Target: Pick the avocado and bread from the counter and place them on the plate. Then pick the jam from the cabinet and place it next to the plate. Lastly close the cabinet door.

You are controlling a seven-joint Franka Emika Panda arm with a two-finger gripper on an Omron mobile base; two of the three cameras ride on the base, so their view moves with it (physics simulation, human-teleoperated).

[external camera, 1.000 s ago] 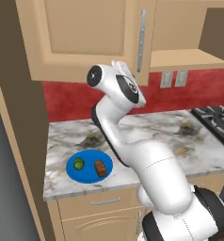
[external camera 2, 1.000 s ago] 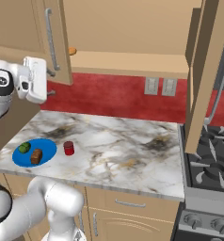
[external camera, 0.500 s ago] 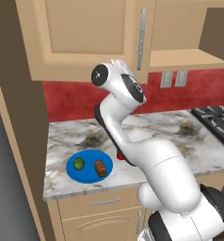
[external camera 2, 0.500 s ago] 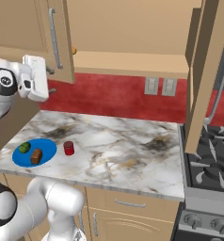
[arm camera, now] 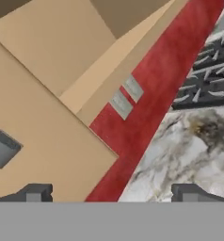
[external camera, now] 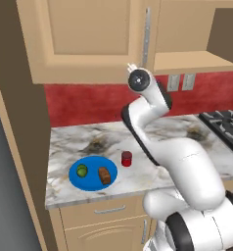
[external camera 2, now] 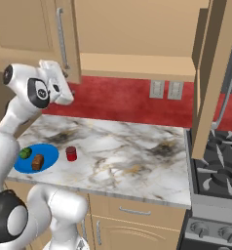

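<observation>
Now I see jaws spread wide, grasping nothing, near cabinet door (external camera 2: 64, 34); avocado (external camera: 81, 170), bread (external camera: 104, 175) on plate (external camera: 91, 182); jam (external camera: 127, 158) beside it.

A deep red backsplash (external camera 2: 123, 100) runs along the wall behind the marble surface (external camera 2: 132, 156), with two grey wall outlets (external camera 2: 166, 89) set side by side in it toward the right end. Above hang tan upper cupboards (external camera: 84, 34) with recessed panels; one further right stands with its door swung out, a long grey bar handle (external camera 2: 230, 83) on it. A black gas stove (external camera 2: 220, 166) with dark grates butts against the right edge of the surface, its knobs (external camera 2: 205, 230) on the front below. Beneath the front edge are beige drawers (external camera: 106, 211) with slim metal pulls. A tall brown panel (external camera: 15, 147) closes the left end. The light is even and soft.
</observation>
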